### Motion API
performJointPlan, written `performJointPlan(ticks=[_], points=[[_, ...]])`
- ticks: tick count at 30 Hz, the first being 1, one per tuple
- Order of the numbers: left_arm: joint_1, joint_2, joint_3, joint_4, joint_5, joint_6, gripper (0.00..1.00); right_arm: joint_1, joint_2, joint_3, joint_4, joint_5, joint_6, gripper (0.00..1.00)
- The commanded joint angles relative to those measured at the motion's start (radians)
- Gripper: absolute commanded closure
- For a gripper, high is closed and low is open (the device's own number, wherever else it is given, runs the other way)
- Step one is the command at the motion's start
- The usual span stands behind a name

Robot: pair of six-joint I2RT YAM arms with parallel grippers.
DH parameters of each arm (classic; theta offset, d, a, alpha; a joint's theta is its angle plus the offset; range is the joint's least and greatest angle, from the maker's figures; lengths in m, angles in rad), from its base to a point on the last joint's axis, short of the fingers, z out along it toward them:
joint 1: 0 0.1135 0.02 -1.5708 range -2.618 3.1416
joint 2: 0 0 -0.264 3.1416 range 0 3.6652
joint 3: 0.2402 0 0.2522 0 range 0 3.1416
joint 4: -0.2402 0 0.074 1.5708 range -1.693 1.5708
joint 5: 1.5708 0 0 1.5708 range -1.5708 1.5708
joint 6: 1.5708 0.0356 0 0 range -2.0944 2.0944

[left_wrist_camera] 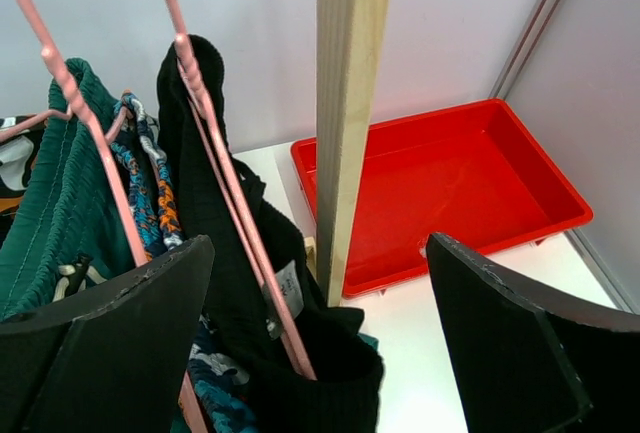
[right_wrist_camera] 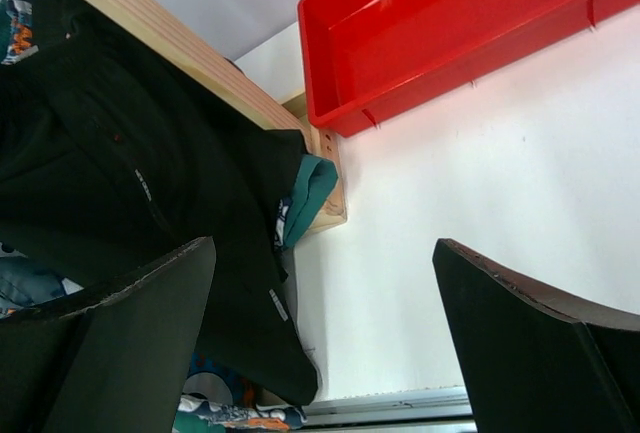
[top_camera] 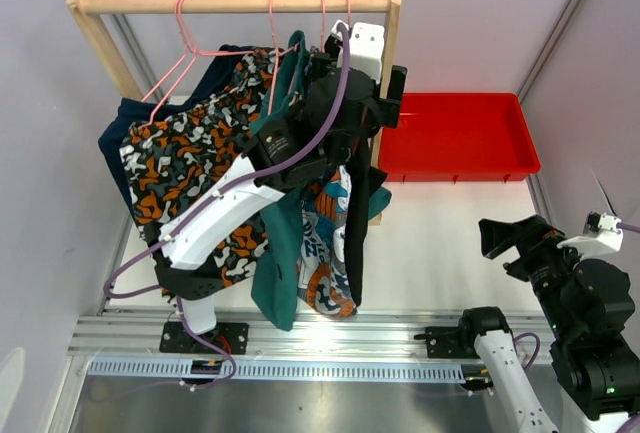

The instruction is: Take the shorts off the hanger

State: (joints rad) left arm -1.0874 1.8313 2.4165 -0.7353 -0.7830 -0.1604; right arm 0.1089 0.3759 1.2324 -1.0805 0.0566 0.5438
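Top external: I see the shorts (top_camera: 190,168) all hanging on pink hangers (top_camera: 185,43) at the rack (top_camera: 230,1), none removed | left gripper (left_wrist_camera: 318,253) spread wide near the black pair (left_wrist_camera: 215,233), holding nothing | right gripper (right_wrist_camera: 322,248) spread too, idle.

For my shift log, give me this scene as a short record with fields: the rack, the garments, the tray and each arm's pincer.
rack: wooden rack, pink hangers on its bar
hanging: black shorts, teal green shorts, camouflage shorts, cartoon print shorts, navy shorts
tray: red tray, right of the rack
left pincer: open, raised by the rack's right post, beside the black shorts
right pincer: open, low at the near right, apart from the rack
task: no shorts removed yet
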Motion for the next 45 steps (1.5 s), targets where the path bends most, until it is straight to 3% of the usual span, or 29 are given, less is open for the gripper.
performJointPlan(ticks=[1, 11, 19, 22, 23, 25, 26, 29, 45], points=[[0.036, -0.024, 0.021, 0.021, -0.001, -0.039, 0.07, -0.003, -0.014, 0.016, -0.021, 0.017, -0.027, 0.00], [0.132, 0.039, 0.023, 0.004, 0.132, -0.110, 0.18, -0.003, -0.034, 0.019, -0.062, 0.055, -0.035, 0.01], [0.152, 0.077, 0.023, 0.001, 0.162, -0.119, 0.27, -0.003, -0.051, -0.025, -0.055, 0.060, -0.031, 0.01], [0.155, 0.080, 0.021, -0.001, 0.156, -0.119, 0.41, -0.003, -0.055, -0.039, -0.052, 0.063, -0.033, 0.00], [0.155, 0.080, 0.023, -0.003, 0.150, -0.117, 0.55, -0.003, -0.057, -0.045, -0.050, 0.063, -0.034, 0.01], [0.156, 0.077, 0.023, 0.002, 0.133, -0.111, 0.69, -0.003, -0.060, -0.050, -0.048, 0.065, -0.035, 0.01], [0.156, 0.075, 0.026, 0.004, 0.126, -0.108, 0.81, -0.003, -0.061, -0.051, -0.048, 0.065, -0.035, 0.00], [0.156, 0.056, 0.041, 0.008, 0.111, -0.082, 1.00, -0.003, -0.066, -0.062, -0.047, 0.057, -0.033, 0.00], [0.152, -0.184, 0.099, 0.082, 0.073, 0.154, 1.00, -0.003, -0.061, -0.109, 0.017, 0.019, -0.007, 0.01]])
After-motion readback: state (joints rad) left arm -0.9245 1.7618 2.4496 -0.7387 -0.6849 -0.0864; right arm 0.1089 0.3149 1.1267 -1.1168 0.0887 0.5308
